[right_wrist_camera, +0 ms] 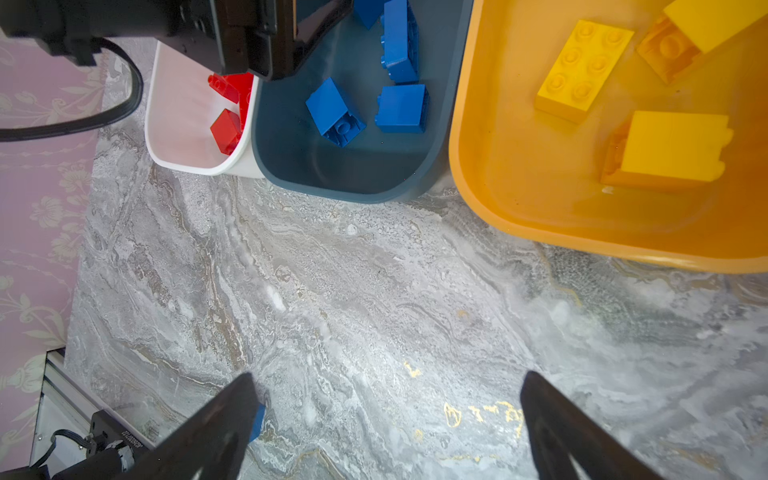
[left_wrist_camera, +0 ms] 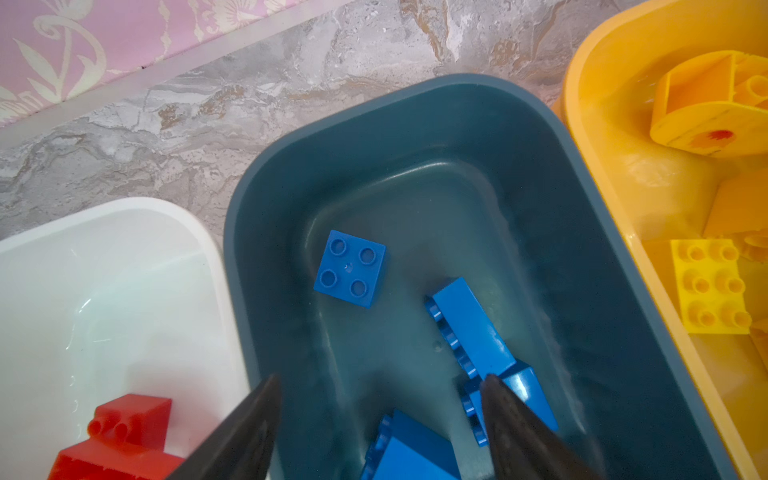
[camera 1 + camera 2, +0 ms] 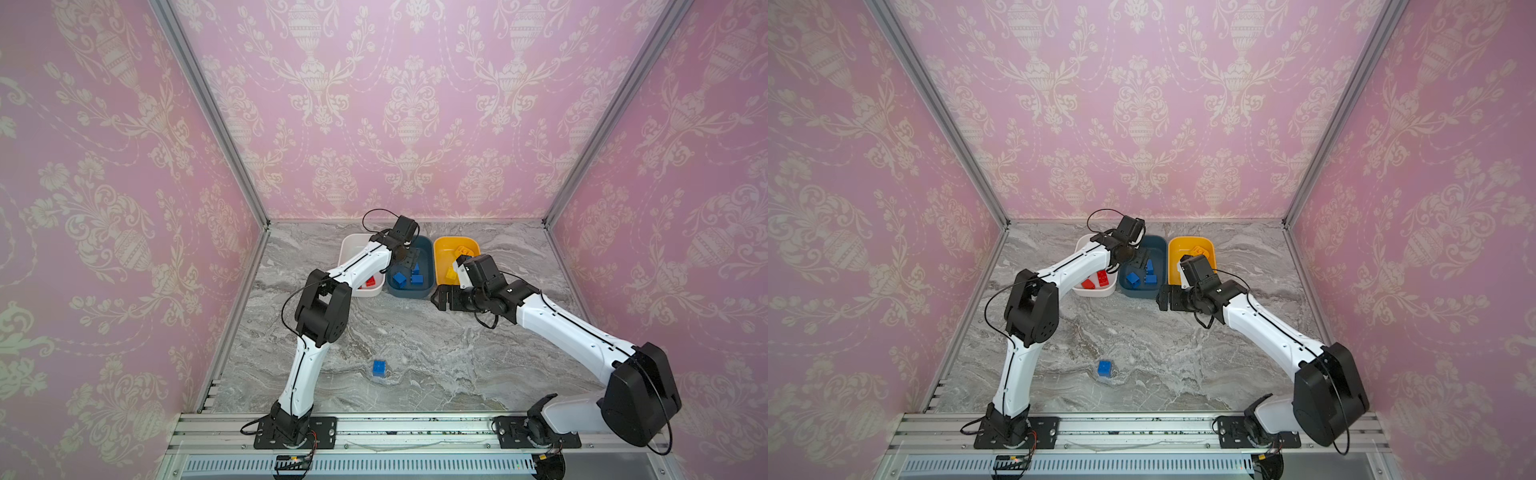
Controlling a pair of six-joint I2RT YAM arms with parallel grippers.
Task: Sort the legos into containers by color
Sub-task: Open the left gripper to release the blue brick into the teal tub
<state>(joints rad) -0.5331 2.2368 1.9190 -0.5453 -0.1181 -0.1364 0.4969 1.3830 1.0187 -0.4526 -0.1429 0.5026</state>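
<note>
Teal tub [image 2: 561,232] w/ blue legos [image 2: 350,269], white tub [image 2: 104,257] w/ reds [image 2: 129,419]

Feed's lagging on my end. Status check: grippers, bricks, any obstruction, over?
Left gripper open, empty, above teal tub. Right gripper open, empty, over table. One blue brick loose near front edge, nothing blocking it.

The grey, marble-patterned tabletop [image 3: 436,345] carries three tubs in a row toward its back. A white tub [image 3: 352,249] is on the left and a dark teal tub [image 3: 409,293] in the middle touches it. A yellow-orange tub [image 3: 446,249] stands just beside the teal on the right. A single blue brick [image 3: 379,368] lies nearer the front, well apart from the tubs
</note>
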